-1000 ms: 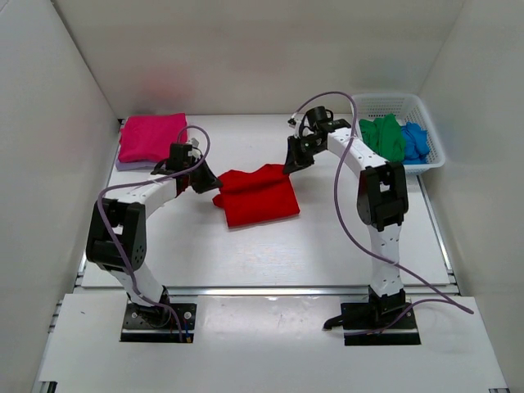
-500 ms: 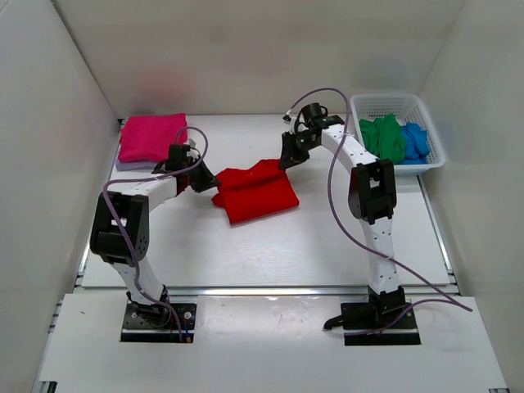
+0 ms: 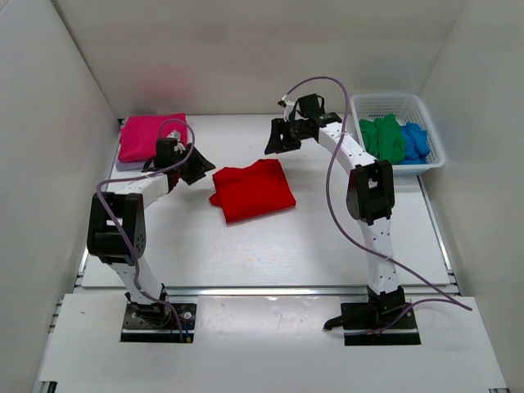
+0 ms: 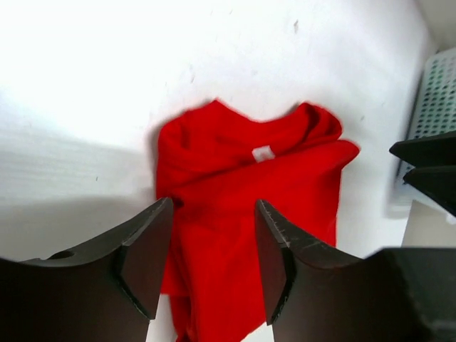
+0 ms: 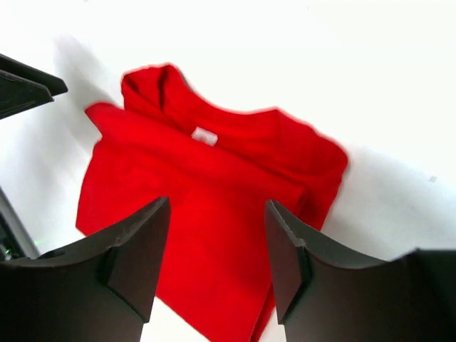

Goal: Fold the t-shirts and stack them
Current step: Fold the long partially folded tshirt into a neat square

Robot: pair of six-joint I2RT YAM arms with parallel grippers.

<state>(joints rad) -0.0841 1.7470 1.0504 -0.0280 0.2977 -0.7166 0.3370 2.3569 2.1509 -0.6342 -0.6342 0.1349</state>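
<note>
A bright red t-shirt (image 3: 252,190) lies folded on the white table, collar towards the back; it also fills the left wrist view (image 4: 242,185) and the right wrist view (image 5: 206,178). My left gripper (image 3: 196,168) (image 4: 214,203) hovers just left of it, open, nothing between its fingers. My right gripper (image 3: 274,139) (image 5: 217,203) hangs behind the shirt's far edge, open and empty too. A magenta-pink t-shirt (image 3: 151,137) lies folded at the back left. Green (image 3: 383,137) and blue (image 3: 414,141) t-shirts sit crumpled in the basket.
The white mesh basket (image 3: 399,105) stands at the back right against the wall. White walls close in the table on the left, back and right. Purple cables loop off both arms.
Both grippers opened and let go of the red t-shirt. The left one drew back to the left, the right one to the back left. The shirt now lies flat and folded.
</note>
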